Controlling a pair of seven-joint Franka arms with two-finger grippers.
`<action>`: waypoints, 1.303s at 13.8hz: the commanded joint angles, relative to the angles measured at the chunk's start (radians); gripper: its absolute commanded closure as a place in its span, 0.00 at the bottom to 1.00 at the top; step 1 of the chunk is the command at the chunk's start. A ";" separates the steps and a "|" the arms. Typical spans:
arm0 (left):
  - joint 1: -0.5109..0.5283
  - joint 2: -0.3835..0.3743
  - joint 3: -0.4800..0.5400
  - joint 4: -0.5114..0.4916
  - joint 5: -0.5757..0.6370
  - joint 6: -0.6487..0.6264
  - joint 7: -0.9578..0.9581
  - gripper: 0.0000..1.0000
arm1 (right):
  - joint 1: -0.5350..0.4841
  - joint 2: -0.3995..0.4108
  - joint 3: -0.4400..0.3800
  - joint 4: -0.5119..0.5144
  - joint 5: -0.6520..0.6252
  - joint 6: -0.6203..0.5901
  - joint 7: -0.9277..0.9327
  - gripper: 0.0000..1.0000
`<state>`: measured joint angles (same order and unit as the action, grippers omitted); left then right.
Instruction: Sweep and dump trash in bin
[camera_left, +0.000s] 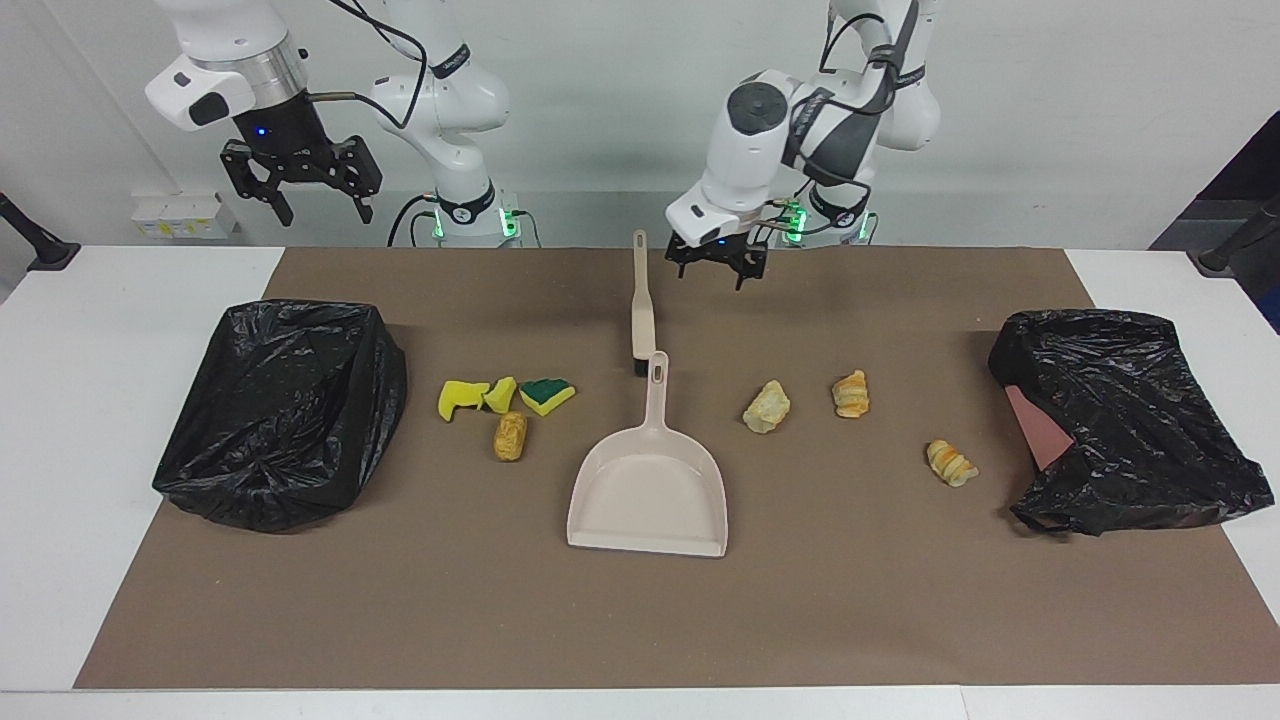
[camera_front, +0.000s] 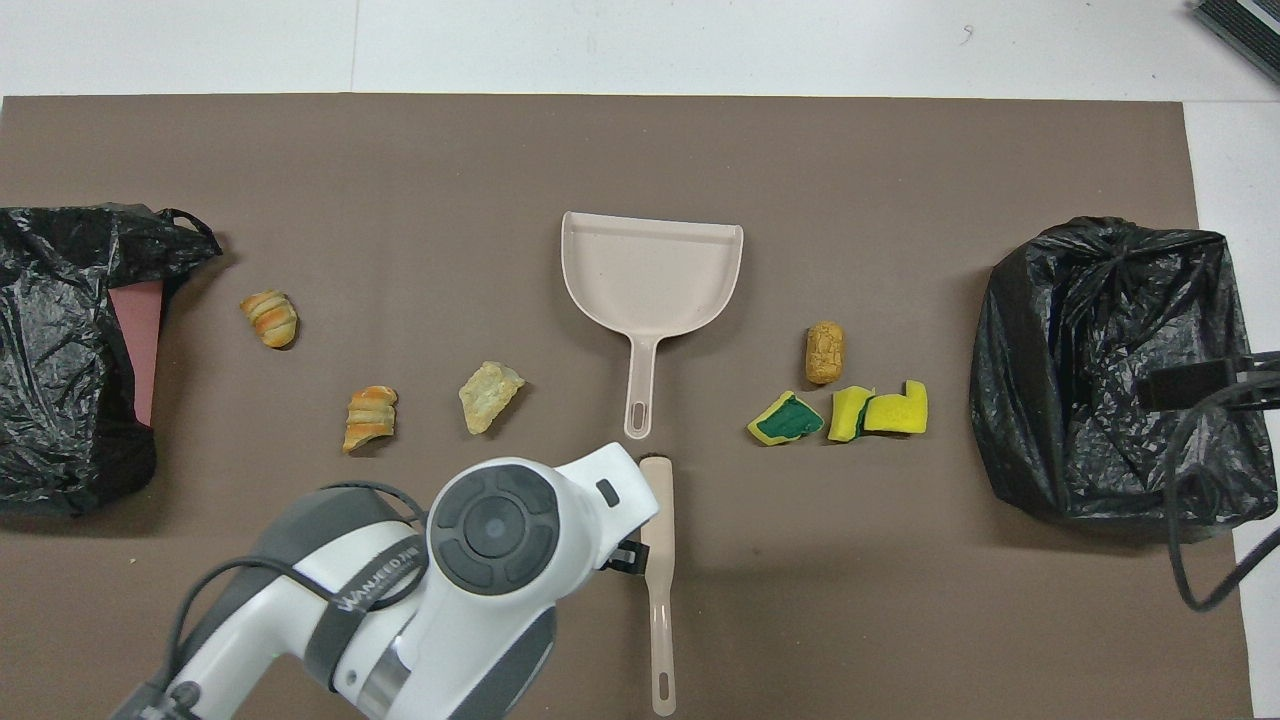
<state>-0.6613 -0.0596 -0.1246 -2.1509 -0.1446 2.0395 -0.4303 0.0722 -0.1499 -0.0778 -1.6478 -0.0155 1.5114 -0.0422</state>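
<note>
The left end effector (camera_left: 716, 266) hangs open and empty over the brush (camera_left: 641, 305) handle, well apart from the trash (camera_left: 766, 407); the right end effector (camera_left: 300, 180) waits open above its bin (camera_left: 280, 410).

The dustpan (camera_left: 648, 490) looks like smooth beige plastic, the bin bags (camera_left: 280, 410) glossy and crinkled, the brown mat (camera_left: 640, 620) matt.

**Bright, even light, both views sharp**

Light's from overhead, soft. Faint shadow under the left arm (camera_front: 430, 590) on the brown mat (camera_left: 850, 600). Black bin bags (camera_left: 285, 410) throw small glints w/ crinkly glare. White table (camera_left: 60, 420) near blown out. No blur, edges straight.
</note>
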 joint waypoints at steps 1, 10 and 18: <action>-0.098 0.010 0.020 -0.066 -0.007 0.106 -0.066 0.00 | -0.011 -0.014 0.003 -0.020 0.000 0.007 -0.022 0.00; -0.262 0.127 0.020 -0.078 -0.029 0.218 -0.185 0.00 | -0.011 -0.014 0.004 -0.018 0.000 0.006 -0.028 0.00; -0.241 0.123 0.022 -0.076 -0.030 0.183 -0.238 1.00 | -0.011 -0.014 0.003 -0.018 0.002 0.006 -0.030 0.00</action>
<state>-0.9019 0.0792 -0.1145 -2.2120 -0.1615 2.2358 -0.6584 0.0722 -0.1499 -0.0778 -1.6488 -0.0155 1.5114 -0.0422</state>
